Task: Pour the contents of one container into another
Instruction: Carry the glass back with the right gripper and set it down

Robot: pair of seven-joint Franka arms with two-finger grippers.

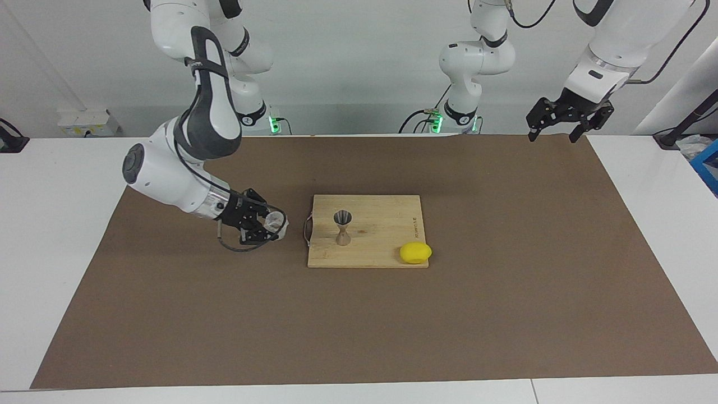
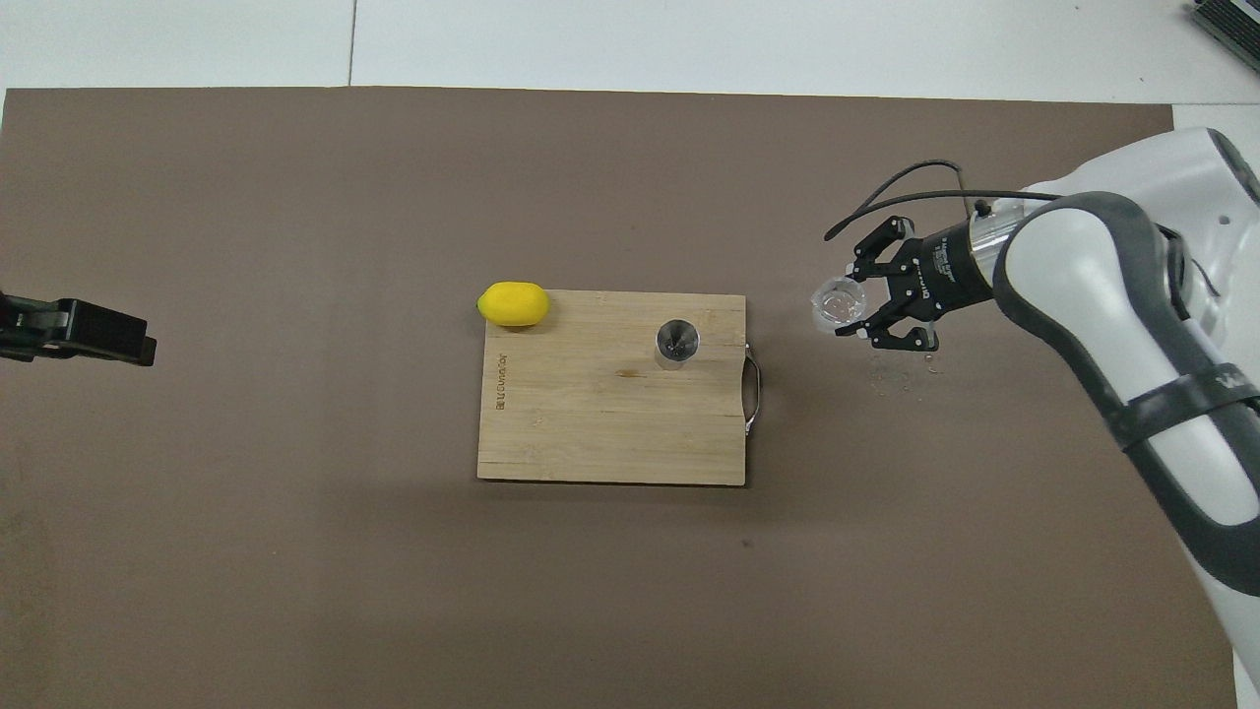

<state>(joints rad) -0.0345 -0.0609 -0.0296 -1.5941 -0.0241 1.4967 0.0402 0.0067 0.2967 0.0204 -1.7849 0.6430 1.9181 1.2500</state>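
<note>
The clear glass tumbler (image 1: pixel 276 222) (image 2: pixel 838 303) is held above the brown mat, beside the board's handle toward the right arm's end. My right gripper (image 1: pixel 266 224) (image 2: pixel 860 302) slants downward above the mat, its fingers closed on the glass. The metal hourglass jigger (image 1: pixel 342 227) (image 2: pixel 677 343) stands upright on the wooden board (image 1: pixel 381 224) (image 2: pixel 591 423). My left gripper (image 1: pixel 555 133) (image 2: pixel 98 335) waits open, high over the mat's corner at the left arm's end.
A yellow lemon (image 1: pixel 415 252) (image 2: pixel 513 303) lies at the board's corner, farther from the robots than the jigger. A few wet drops (image 2: pixel 898 370) mark the mat near the right gripper. The board's metal handle (image 2: pixel 753 394) faces the glass.
</note>
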